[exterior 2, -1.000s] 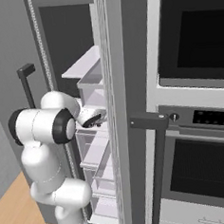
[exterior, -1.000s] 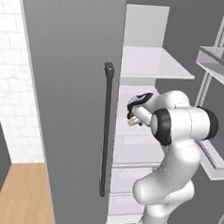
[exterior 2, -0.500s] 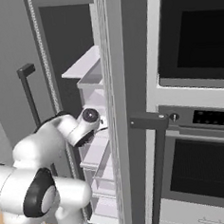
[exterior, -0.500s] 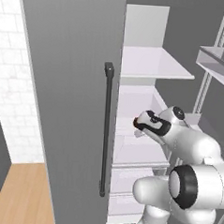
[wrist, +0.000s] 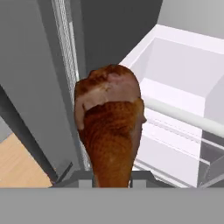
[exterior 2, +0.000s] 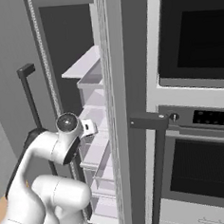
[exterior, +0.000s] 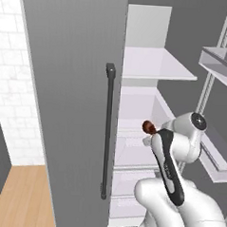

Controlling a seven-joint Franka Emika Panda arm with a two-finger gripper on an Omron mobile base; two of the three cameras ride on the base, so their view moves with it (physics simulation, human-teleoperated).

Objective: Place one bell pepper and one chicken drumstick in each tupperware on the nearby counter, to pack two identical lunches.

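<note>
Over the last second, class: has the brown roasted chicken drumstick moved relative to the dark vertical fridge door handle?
Yes. The brown roasted chicken drumstick, held in the hand, has shifted sideways, away from the dark vertical fridge door handle.

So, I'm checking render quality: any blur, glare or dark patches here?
Hand view: the chicken drumstick looks soft and blurry up close. Left base view: even lighting, no glare on the fridge door. Right base view: the oven window is nearly black.

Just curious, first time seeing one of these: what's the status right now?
Gripper shut on chicken drumstick. Arm at open fridge. Fridge door close alongside.
</note>
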